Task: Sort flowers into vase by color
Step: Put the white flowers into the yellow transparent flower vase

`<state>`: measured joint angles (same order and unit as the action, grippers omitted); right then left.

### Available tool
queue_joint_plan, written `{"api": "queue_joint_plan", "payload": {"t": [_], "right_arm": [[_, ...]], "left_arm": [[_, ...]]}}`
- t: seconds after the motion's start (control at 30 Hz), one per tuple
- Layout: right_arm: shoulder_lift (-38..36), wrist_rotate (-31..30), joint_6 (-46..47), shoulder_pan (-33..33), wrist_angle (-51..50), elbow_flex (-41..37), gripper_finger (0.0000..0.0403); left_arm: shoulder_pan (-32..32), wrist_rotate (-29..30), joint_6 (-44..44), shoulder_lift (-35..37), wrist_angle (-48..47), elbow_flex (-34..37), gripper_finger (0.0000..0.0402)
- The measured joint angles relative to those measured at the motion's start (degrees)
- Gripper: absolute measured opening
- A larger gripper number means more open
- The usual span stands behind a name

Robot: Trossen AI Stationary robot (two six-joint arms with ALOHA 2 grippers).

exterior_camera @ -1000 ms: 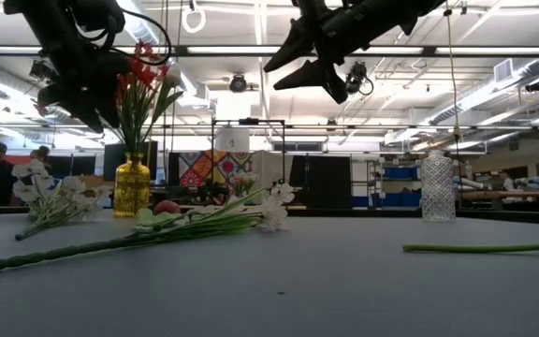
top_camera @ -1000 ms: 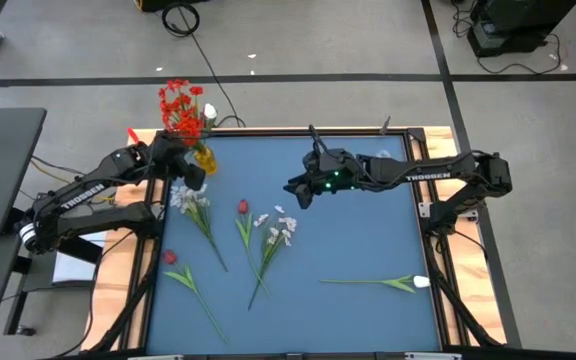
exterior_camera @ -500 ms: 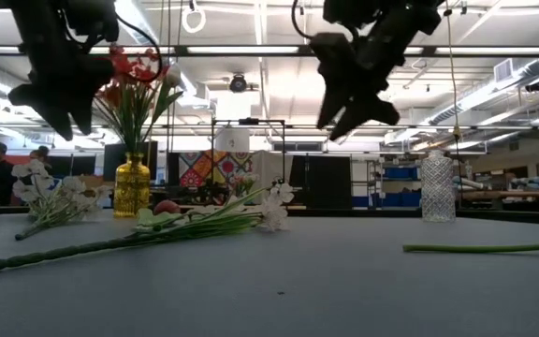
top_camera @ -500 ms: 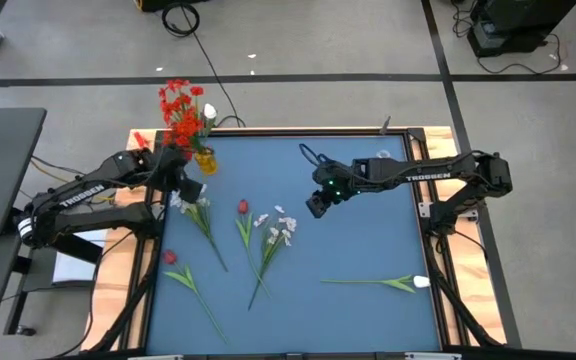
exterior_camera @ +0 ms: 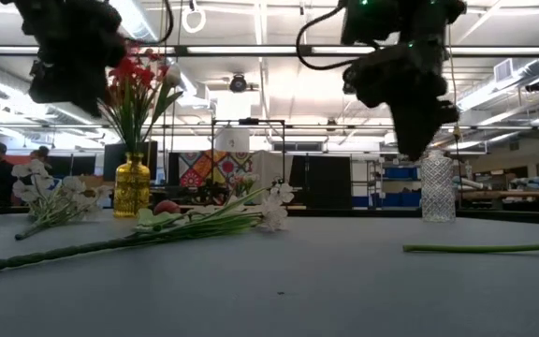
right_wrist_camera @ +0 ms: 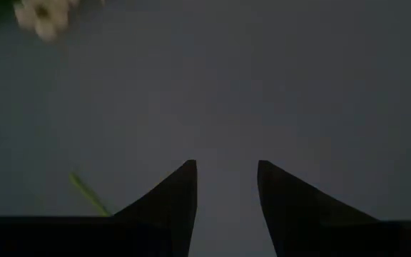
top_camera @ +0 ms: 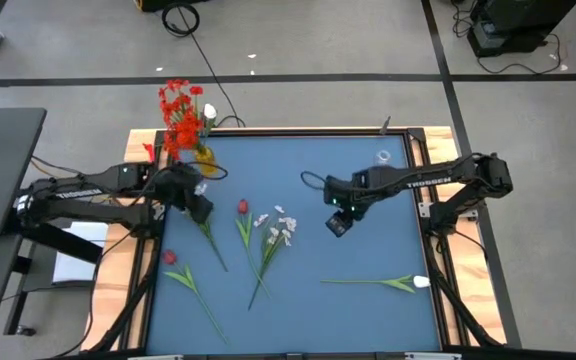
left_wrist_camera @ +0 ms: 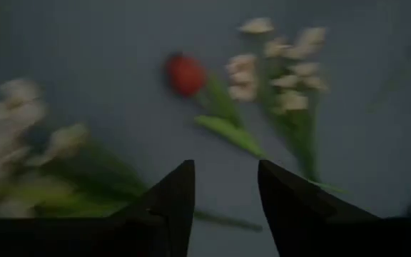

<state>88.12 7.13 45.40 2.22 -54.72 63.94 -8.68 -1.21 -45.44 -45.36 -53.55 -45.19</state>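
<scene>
Overhead, thin-stemmed flowers [top_camera: 268, 240] strew smooth blue table [top_camera: 368, 250].

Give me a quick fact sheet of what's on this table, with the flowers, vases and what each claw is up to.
yellow vase: far left corner, holds red flowers
clear vase: far right corner, no flowers seen in it
loose flowers: white bunch, red tulip, white spray, red flower, lone white flower near the right edge
left claw: over the white bunch, fingers apart, nothing between them
right claw: above bare blue mat, fingers apart, empty
</scene>
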Motion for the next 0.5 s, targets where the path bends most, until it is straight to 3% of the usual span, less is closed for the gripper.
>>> {"api": "queue_joint_plan", "payload": {"t": [0.13, 0.27, 0.37, 0.5], "right_arm": [[0.0, -0.1, 13.2, -6.6, 0.2, 0.0, 0.0155], [0.0, -5.4, 34.0, -14.3, 1.0, 0.0, 0.0155], [0.0, -5.7, 46.1, -19.6, 1.2, 0.0, 0.0155], [0.0, -5.2, 45.1, -25.4, 2.4, 0.0, 0.0155]], "left_arm": [[5.0, -0.1, 2.5, 0.0, 3.8, -0.7, 0.0143], [9.4, -0.2, 6.8, 0.0, 4.7, -2.5, 0.0139], [13.6, -0.5, 12.1, 0.0, 8.2, -3.3, 0.0139], [18.5, -1.5, 20.3, -0.3, 17.5, -3.2, 0.0139]]}}
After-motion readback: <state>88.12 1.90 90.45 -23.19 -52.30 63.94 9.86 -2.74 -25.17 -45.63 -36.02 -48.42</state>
